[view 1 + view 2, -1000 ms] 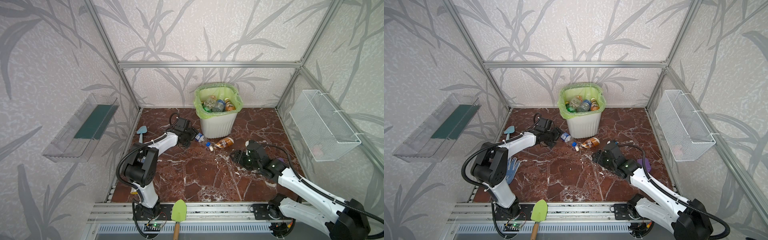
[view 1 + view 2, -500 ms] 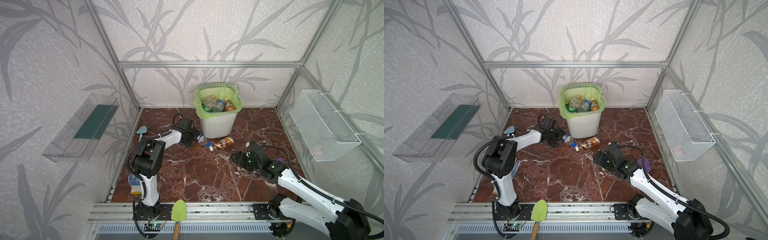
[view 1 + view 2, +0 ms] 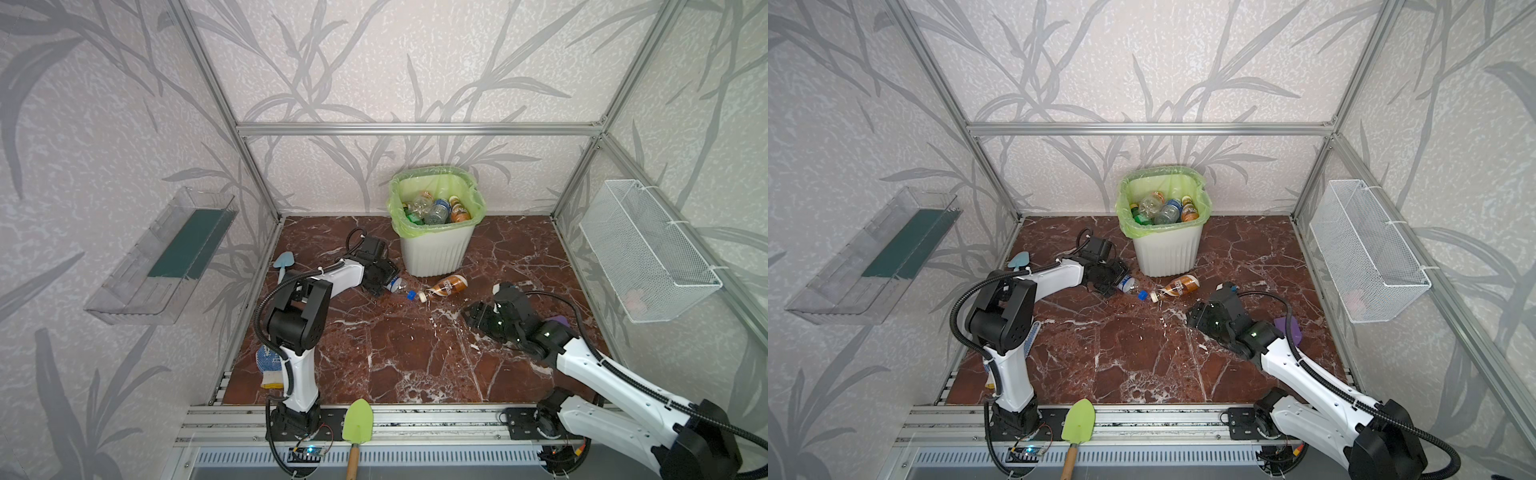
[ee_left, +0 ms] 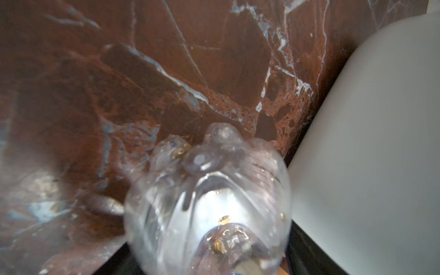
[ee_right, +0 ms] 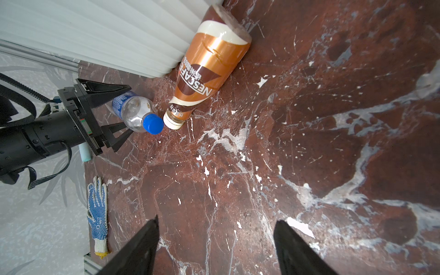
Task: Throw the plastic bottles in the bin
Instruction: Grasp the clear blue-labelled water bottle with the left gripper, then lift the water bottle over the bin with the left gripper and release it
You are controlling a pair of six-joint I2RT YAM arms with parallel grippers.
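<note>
Both top views are taken from high above the front rail, looking down and toward the back wall, so the whole marble floor point(image 3: 399, 353) is covered, side by side, nearly the same picture. The left wrist view is jammed right up against a clear bottle point(image 4: 209, 209), pretty blurry, with the bin point(image 4: 371, 142) wall alongside. The right wrist view sits low over the floor, facing the bin point(image 5: 100, 31); that same clear bottle point(image 5: 135, 114) and the brown bottle point(image 5: 204, 71) are shared with both top views.
</note>
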